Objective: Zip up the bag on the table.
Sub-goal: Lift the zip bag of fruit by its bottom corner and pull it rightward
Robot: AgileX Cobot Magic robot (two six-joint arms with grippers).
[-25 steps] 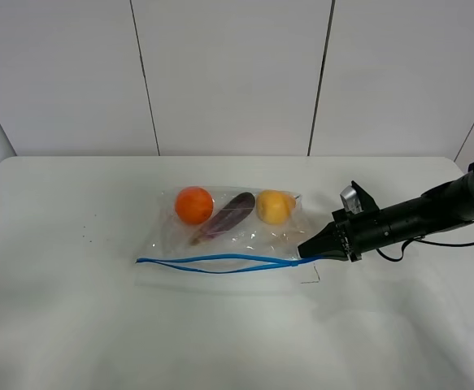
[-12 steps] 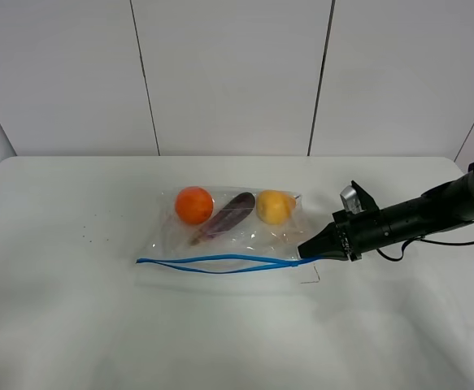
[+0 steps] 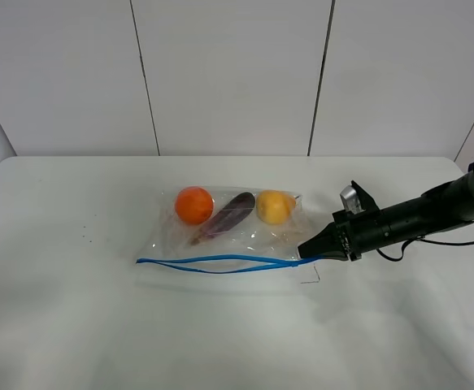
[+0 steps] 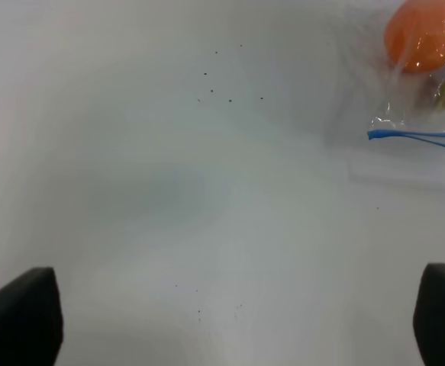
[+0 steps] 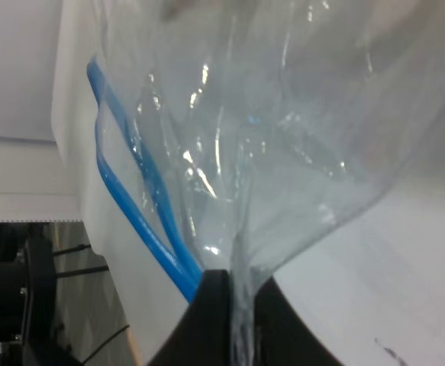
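Note:
The clear bag [image 3: 237,231] lies mid-table with an orange [image 3: 193,205], a purple eggplant [image 3: 224,217] and a yellow fruit [image 3: 274,206] inside. Its blue zipper strip [image 3: 220,262] runs along the near edge, its two lines slightly apart. My right gripper [image 3: 308,250] is shut on the bag's right end by the zipper. The right wrist view shows its jaws pinching the crinkled plastic [image 5: 283,114] beside the blue strip [image 5: 130,191]. My left gripper [image 4: 237,320] is open and empty over the bare table, some way from the bag's orange end [image 4: 423,34]. It is out of the exterior high view.
The white table [image 3: 74,325] stretches wide on all sides of the bag. A few dark specks [image 4: 226,91] mark it left of the bag. A white panelled wall [image 3: 228,73] stands behind the far edge.

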